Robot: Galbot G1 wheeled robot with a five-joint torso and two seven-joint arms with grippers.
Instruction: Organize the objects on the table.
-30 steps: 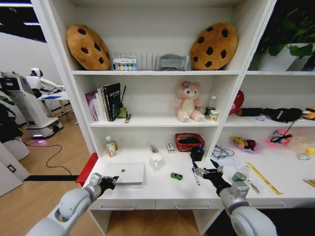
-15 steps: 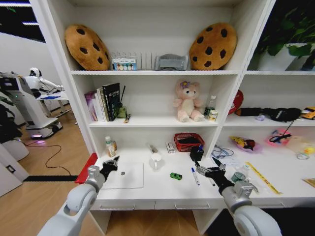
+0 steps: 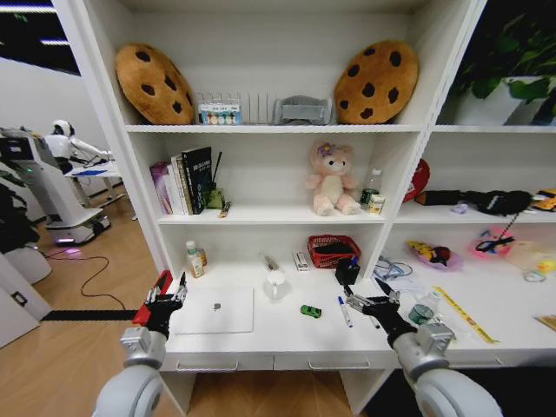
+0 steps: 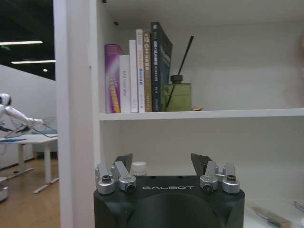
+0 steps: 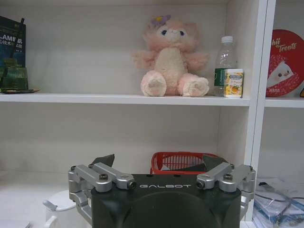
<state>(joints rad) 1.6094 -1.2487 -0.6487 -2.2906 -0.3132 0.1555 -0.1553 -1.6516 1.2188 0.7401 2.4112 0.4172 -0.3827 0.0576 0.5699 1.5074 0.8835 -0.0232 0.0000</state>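
Left gripper (image 3: 165, 298) hovers off the left end of the table (image 3: 287, 334), beside the laptop (image 3: 215, 310); fingers spread, nothing between them. In the left wrist view the same gripper (image 4: 163, 163) shows two finger tips well apart with a white bottle cap behind the gap, aimed at the shelf with the books (image 4: 137, 71).

Right gripper (image 3: 367, 302) sits over the desk right of centre, jaws parted and empty. In the right wrist view the gripper (image 5: 160, 162) frames a red basket (image 5: 183, 161) between its tips; above it sits a pink plush bear (image 5: 170, 57).

Hidden or unclear: the laptop's near left corner is covered by the left gripper. The marker pen (image 3: 344, 311) lies just beside the right gripper's fingers; contact cannot be settled from the head view. A clear plastic bottle with a green label to the right of that arm is partly blocked by it, probably upright.

Laptop lies flat, lid closed, long side running along the desk front. Marker's long axis runs from front to back, slightly slanted. Green toy car (image 3: 311, 310) rests between laptop and marker, long axis along the desk front.
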